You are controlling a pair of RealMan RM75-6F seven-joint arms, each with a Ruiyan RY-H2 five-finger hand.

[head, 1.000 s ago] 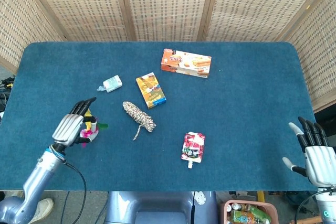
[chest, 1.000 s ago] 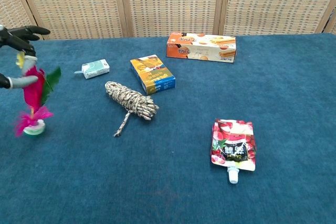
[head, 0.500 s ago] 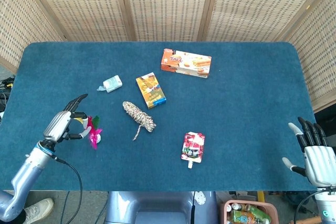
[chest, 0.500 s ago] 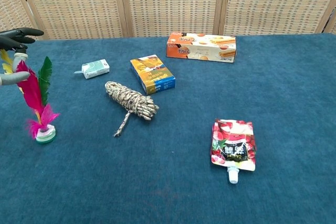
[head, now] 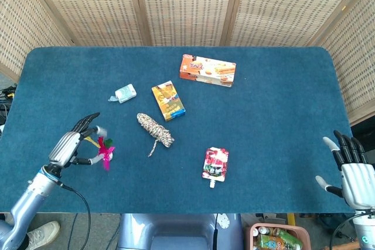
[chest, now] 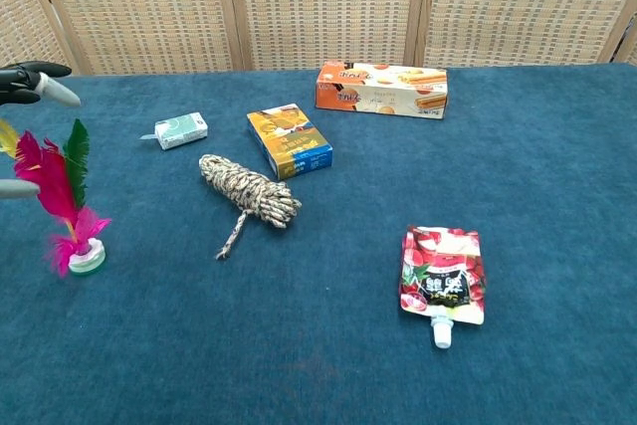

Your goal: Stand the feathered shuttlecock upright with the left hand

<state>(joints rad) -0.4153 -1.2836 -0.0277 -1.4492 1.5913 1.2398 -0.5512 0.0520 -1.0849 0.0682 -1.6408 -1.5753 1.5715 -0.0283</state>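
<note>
- at the near left edge of the bench [head: 263,103], the feathered shuttlecock [chest: 66,204] stands on its pale round base, feathers up and leaning slightly away from vertical.
- change noted: a second ago the left hand [head: 71,146] was closed over the feathers; half a second ago its fingers [chest: 40,87] sat just at the feather tips; now they are spread and apart from the feathers, holding nothing.
- the shuttlecock has kept its footing through the release, shifting only a little at the base.
- judgement: the uprighting looks done; what remains is to clear the hand without brushing the feathers, which would tip it easily.
- appearance: magenta plumes low and high, one dark green feather, a yellow one at the far left, over a white-and-green disc.
- the right hand [head: 351,171] hangs at the near right corner off the bench, fingers extended and empty.
- a coiled rope [chest: 247,193] lies well to the right of the shuttlecock, not touching it.
</note>
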